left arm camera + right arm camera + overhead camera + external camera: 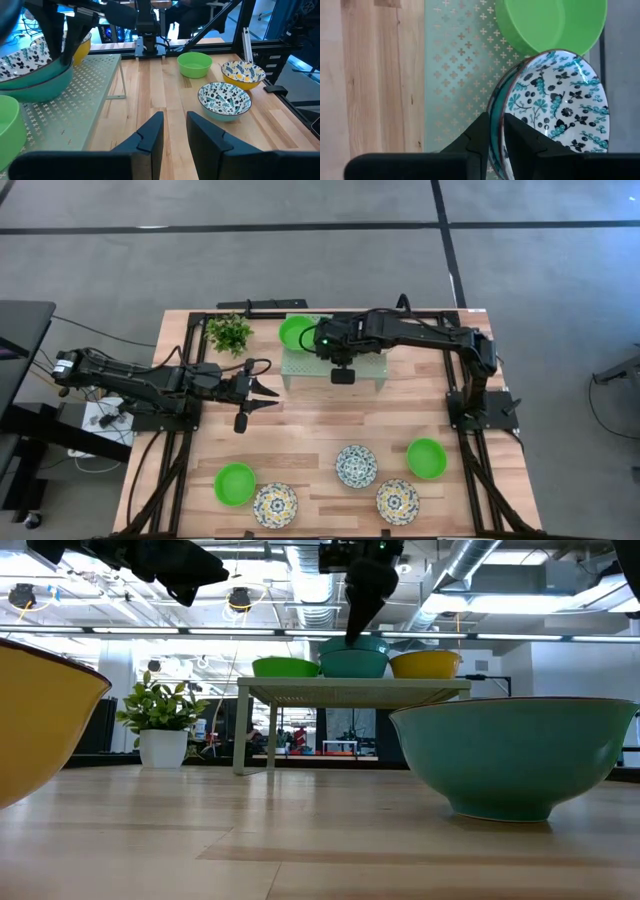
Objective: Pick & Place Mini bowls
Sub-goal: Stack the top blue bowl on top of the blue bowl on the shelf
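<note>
Right tool (494, 131) straddled the rim of the white-and-blue mini bowl (555, 107), one finger inside, one outside, gripping lightly; the bowl sat tilted in a matching one on the pale green rack (455, 75), a green mini bowl (545, 22) touching just beyond. Left tool (174, 131), farther off over the counter (160, 90), hung part-open and empty

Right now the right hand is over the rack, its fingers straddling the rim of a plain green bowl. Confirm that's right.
Not quite. The right hand is over the rack, but its fingers straddle the rim of the white bowl with the blue pattern, not the plain green bowl beside it. The right wrist view shows it.
</note>
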